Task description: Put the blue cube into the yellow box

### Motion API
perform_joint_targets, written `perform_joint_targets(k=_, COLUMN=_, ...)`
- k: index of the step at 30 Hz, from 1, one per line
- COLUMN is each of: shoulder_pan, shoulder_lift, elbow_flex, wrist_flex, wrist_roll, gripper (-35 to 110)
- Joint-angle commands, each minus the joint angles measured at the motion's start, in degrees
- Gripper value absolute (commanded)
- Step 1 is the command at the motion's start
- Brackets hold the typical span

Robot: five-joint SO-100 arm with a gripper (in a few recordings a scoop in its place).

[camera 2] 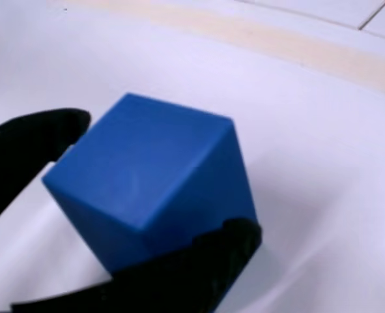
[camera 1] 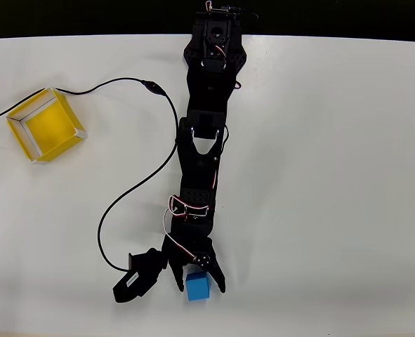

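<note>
The blue cube (camera 1: 197, 288) sits near the front edge of the white table, about midway across in the overhead view. My black gripper (camera 1: 198, 283) reaches down over it with one finger on each side, still closing on the cube. In the wrist view the blue cube (camera 2: 153, 176) looks tilted. One black finger (camera 2: 36, 143) is near its upper left corner and the other finger (camera 2: 212, 261) hides part of its lower side. The yellow box (camera 1: 49, 126) stands far off at the upper left, empty, with pale rims.
A black cable (camera 1: 140, 175) loops from the yellow box's side across the table to the wrist camera housing (camera 1: 137, 277), left of the gripper. The arm's base (camera 1: 214, 42) stands at the table's back edge. White tabletop stretches wide on the right.
</note>
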Motion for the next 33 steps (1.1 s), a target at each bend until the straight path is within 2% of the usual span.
perform_joint_targets(k=1, shoulder_pan=-0.3, shoulder_lift=2.9, elbow_flex=-6.3, wrist_flex=-3.2, wrist_roll=-2.0, gripper=34)
perform_joint_targets(k=13, shoulder_pan=-0.2, shoulder_lift=1.6, elbow_flex=-7.7, wrist_flex=-1.2, wrist_roll=-8.5, gripper=15)
perform_joint_targets(k=19, shoulder_pan=0.6, shoulder_lift=3.0, elbow_flex=-7.2, wrist_flex=-0.5, wrist_roll=-10.8, gripper=10)
perform_joint_targets(k=26, shoulder_pan=3.2, shoulder_lift=13.6, elbow_flex=-4.5, wrist_flex=3.2, wrist_roll=-10.7, gripper=9)
perform_joint_targets(k=33, shoulder_pan=8.1, shoulder_lift=31.7, elbow_flex=8.6, wrist_flex=6.3, wrist_roll=-9.3, gripper=10)
